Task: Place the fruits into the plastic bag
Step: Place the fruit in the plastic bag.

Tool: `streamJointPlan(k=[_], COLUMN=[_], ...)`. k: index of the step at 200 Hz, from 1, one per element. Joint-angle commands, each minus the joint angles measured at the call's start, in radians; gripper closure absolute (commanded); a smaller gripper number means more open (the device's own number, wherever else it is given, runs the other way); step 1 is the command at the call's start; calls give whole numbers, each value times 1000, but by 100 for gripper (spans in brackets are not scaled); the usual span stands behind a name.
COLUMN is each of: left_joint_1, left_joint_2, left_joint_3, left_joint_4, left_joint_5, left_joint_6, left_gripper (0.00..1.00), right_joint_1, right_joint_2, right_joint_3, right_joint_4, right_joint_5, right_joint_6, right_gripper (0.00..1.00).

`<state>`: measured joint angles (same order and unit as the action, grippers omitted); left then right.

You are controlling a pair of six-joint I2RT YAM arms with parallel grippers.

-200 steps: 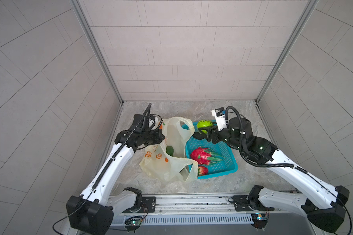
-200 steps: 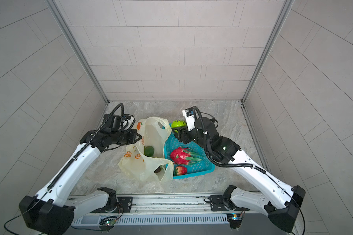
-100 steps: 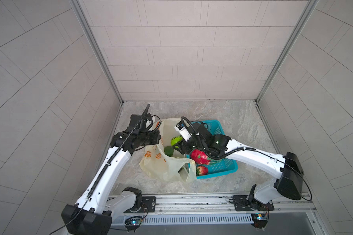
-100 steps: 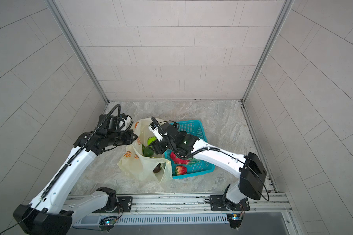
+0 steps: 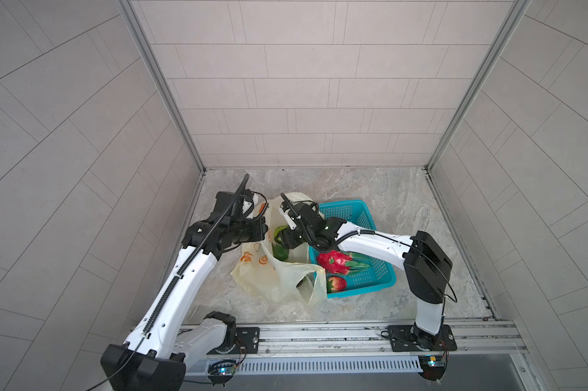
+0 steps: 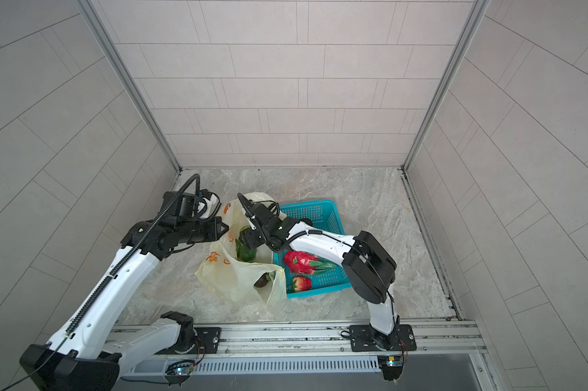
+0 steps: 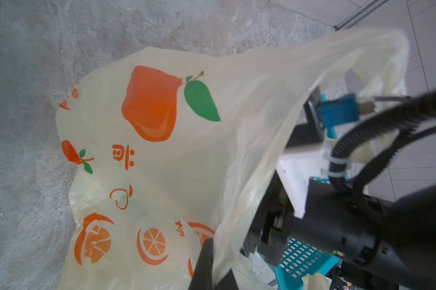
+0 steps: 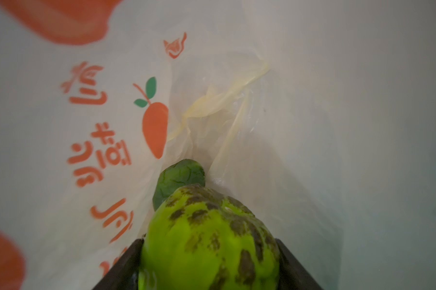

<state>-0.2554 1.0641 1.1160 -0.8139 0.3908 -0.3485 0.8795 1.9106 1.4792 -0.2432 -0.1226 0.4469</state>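
Swung over from the teal basket [image 5: 357, 216], the right arm [image 5: 370, 242] now reaches into the mouth of the plastic bag [image 5: 272, 277], which lies on the counter [image 5: 404, 203] touching the basket. On the bag's rim the left jaws are pinched together, holding it up. A dragon fruit [image 5: 333, 262] and a strawberry [image 5: 336, 283] lie in the basket. Inside the bag, the right jaws are clamped on the bumpy lime-green fruit [image 8: 209, 246], just beside a dark green piece [image 8: 179, 178].
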Motion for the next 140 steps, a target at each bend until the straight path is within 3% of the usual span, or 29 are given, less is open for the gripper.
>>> streamJointPlan(k=[1,35,87,140], left_joint_1=[1,1,1,1], left_joint_2=[-5,2,7,21], left_joint_3=[-15,-17,-30,-44], left_joint_4=[33,40,51,78], left_joint_5=[31,41,48,49], left_joint_6=[-15,-14,-17,-43], left_gripper=[100,100,100,100], right_joint_1=[-35,-43,-43,-43], right_joint_2=[31,35,-41,-238], right_joint_3=[45,69,40,-127], right_joint_4=[-3,-49,-76,-14], right_joint_5=[21,36,47,-155], right_joint_6=[67,53,4,-37], right_gripper=[31,19,15,18])
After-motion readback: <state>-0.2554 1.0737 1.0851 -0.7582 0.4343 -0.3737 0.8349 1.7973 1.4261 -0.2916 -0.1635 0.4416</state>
